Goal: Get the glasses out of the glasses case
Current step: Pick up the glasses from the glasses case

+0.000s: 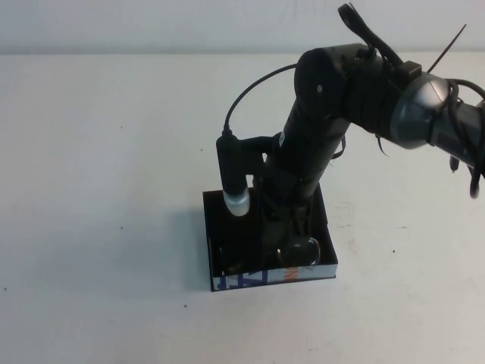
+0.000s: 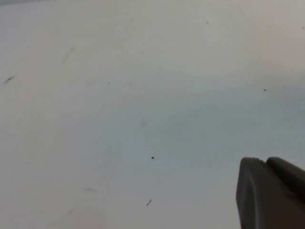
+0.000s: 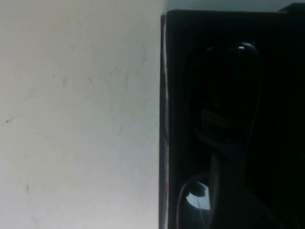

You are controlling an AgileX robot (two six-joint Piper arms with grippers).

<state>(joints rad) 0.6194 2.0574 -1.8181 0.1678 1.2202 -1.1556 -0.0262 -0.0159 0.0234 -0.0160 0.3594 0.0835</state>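
Note:
The glasses case (image 1: 214, 250) is a shallow black box lying open on the white table, with its white printed side (image 1: 265, 277) facing me. The black glasses (image 1: 301, 250) lie inside it, and one rounded lens shows by the front wall. In the right wrist view the case wall (image 3: 165, 119) and the dark glasses (image 3: 224, 100) fill the right half. My right gripper (image 1: 282, 236) reaches straight down into the case, right at the glasses. My left gripper (image 2: 263, 161) is out of the high view, shut and empty over bare table.
The white table (image 1: 98, 189) spreads all round the case, with only small dark specks on it. The right arm's black cable (image 1: 250, 95) loops above the case's back edge.

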